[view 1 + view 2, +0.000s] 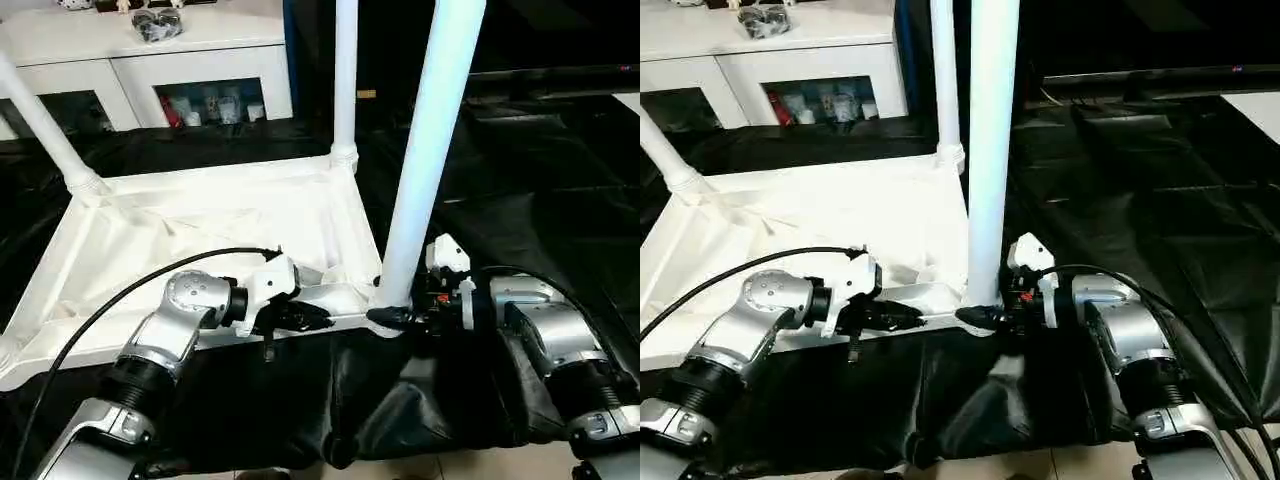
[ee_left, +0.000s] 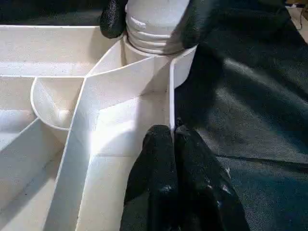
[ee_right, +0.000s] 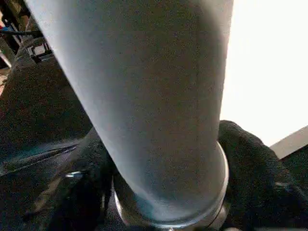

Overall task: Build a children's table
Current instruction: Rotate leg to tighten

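The white tabletop (image 1: 200, 220) lies upside down on a black cloth, ribbed side up. A leg stands in each of three corner sockets: far left (image 1: 40, 125), far right (image 1: 345, 70) and near right (image 1: 425, 150). My left gripper (image 1: 310, 318) is shut on the tabletop's thin near rim (image 2: 171, 86), just beside the near-right socket. My right gripper (image 1: 392, 312) reaches in from the right. Its black fingers (image 2: 199, 19) hug the ridged base of the near-right leg (image 3: 144, 96) on both sides, right above the socket.
A white cabinet (image 1: 150, 50) with small items stands behind the tabletop. Black cloth (image 1: 520, 200) covers the ground around and to the right. A black cable (image 1: 120, 290) loops over the tabletop from my left wrist. Bare floor (image 1: 470, 465) shows at the near edge.
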Motion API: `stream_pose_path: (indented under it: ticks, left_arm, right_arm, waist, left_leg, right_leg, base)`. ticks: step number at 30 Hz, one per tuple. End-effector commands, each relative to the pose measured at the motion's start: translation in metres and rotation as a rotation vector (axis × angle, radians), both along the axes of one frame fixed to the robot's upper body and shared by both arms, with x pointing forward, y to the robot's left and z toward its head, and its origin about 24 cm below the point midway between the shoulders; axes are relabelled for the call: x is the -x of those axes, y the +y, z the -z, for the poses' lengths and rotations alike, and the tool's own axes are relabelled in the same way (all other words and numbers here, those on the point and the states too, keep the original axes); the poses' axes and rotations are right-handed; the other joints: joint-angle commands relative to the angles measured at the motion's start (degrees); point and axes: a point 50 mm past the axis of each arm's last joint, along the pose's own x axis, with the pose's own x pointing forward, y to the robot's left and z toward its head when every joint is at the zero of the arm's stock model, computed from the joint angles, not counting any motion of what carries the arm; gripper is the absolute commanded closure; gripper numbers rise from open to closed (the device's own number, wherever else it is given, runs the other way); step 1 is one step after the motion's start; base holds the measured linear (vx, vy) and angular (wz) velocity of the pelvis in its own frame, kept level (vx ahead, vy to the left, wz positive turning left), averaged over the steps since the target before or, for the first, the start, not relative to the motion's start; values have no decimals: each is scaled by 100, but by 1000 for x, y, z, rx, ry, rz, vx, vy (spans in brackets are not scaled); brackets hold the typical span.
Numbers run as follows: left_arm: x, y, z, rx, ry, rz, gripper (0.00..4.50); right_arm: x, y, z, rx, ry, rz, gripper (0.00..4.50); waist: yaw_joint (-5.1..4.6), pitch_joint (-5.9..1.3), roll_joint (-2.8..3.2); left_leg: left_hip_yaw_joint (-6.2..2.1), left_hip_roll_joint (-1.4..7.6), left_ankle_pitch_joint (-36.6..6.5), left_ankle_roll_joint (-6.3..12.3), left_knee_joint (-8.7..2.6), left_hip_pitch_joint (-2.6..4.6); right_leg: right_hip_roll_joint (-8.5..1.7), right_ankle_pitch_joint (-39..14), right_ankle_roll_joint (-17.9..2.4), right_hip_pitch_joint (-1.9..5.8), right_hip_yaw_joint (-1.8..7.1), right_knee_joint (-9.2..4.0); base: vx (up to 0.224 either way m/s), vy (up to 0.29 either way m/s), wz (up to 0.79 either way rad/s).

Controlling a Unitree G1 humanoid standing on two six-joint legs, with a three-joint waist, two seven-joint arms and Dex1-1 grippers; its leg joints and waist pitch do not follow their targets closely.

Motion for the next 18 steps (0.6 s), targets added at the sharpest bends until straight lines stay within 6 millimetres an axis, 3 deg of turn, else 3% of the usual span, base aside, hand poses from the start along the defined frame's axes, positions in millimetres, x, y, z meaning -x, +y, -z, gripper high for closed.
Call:
stream_pose_path:
  ticks: [1, 6, 8, 10, 12, 13, 14, 17, 18]
  left_arm:
    - [-4, -3, -15, 27, -62, 9, 450]
    - [-10, -5, -13, 20, -87, -57, 450]
    - [-18, -13, -12, 28, -103, -150, 450]
    - [-20, -16, -12, 34, -111, -180, 450]
    - [-27, -38, -12, 62, -125, -269, 450]
    - [-28, -40, -12, 63, -126, -280, 450]
    - [-29, -44, -12, 63, -128, -296, 450]
    - [-35, -59, -13, 74, -134, -364, 450]
    - [-39, -71, -16, 89, -142, -412, 450]
  right_arm:
    - [3, 5, 2, 5, 23, -47, 156]
    - [5, 8, 7, 1, 30, -24, 179]
    - [1, 16, 15, 16, -1, 75, 180]
    - [-2, 20, 18, 24, -18, 128, 180]
    - [-13, 39, 33, 35, -15, 371, 181]
    - [-14, 42, 34, 32, -9, 396, 181]
    - [-15, 46, 36, 28, 1, 433, 181]
    - [-22, 66, 38, -5, 29, 565, 182]
    - [-28, 82, 37, -10, 31, 668, 182]
  waist:
    - [7, -379, -65]
    - [13, -379, -70]
    - [2, -363, -102]
    - [-10, -350, -93]
    - [-52, -340, -89]
    - [-95, -319, -64]
    - [-130, -331, -81]
    - [-193, -320, -55]
    - [-201, -324, -38]
  left_leg:
    - [-168, 359, -718, 571, -371, 111]
    - [-166, 360, -716, 588, -365, 113]
    - [-159, 366, -775, 513, -376, 120]
    - [-170, 345, -869, 416, -392, 128]
    - [-168, 342, -952, 300, -408, 136]
    - [-190, 330, -1159, 167, -438, 154]
    - [-210, 327, -1232, 96, -452, 154]
    - [-203, 319, -1358, 83, -458, 155]
    - [-207, 313, -1366, 59, -459, 161]
  right_leg:
    - [-423, -504, -1461, 284, 246, -356]
    - [-422, -489, -1471, 282, 245, -354]
    - [-425, -660, -1430, 269, 256, -381]
    - [-427, -934, -1359, 264, 253, -416]
    - [-428, -1141, -1314, 245, 267, -427]
    - [-433, -1420, -1271, 239, 257, -469]
    - [-436, -1536, -1208, 269, 253, -469]
    - [-429, -1540, -1176, 243, 271, -500]
    - [-428, -1539, -1179, 237, 269, -498]
  base:
    - [0, 0, 0]
    - [0, 0, 0]
    - [0, 0, 0]
    - [0, 0, 0]
    - [0, 0, 0]
    - [0, 0, 0]
    - [0, 0, 0]
    - [0, 0, 0]
    - [0, 0, 0]
